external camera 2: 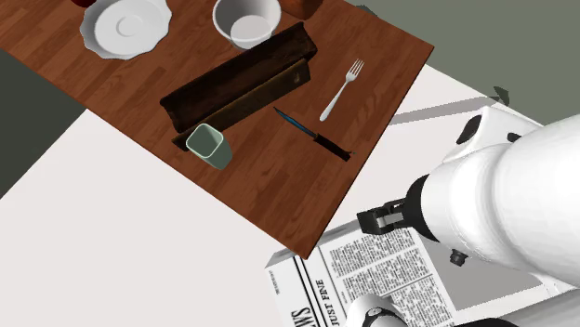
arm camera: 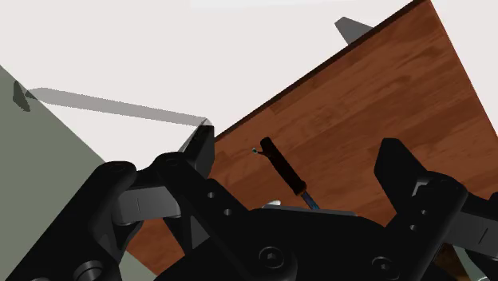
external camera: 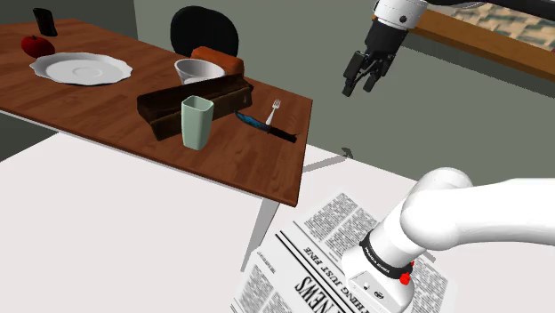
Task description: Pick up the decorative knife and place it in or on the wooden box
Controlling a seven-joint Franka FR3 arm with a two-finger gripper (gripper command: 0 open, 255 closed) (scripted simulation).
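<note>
The step in hand looks like the approach to the decorative knife [external camera 2: 311, 136], which lies flat on the tabletop [external camera 2: 279, 200] near its edge, close to the fork [external camera 2: 342, 90], with its blade pointing toward the long dark wooden box [external camera 2: 237, 84] and the pale green cup [external camera 2: 209, 146] further along. To do it well, the jaws should travel in over the tabletop, turn to straddle the black handle [arm camera: 281, 166] across its width, and come straight down, since so thin a thing offers little to clasp and could skid. The arm [external camera: 480, 209] reaches up from the stand [external camera: 329, 233], its hand high and off the tabletop's edge, tilted down toward the knife, the jaws wide apart and empty.
</note>
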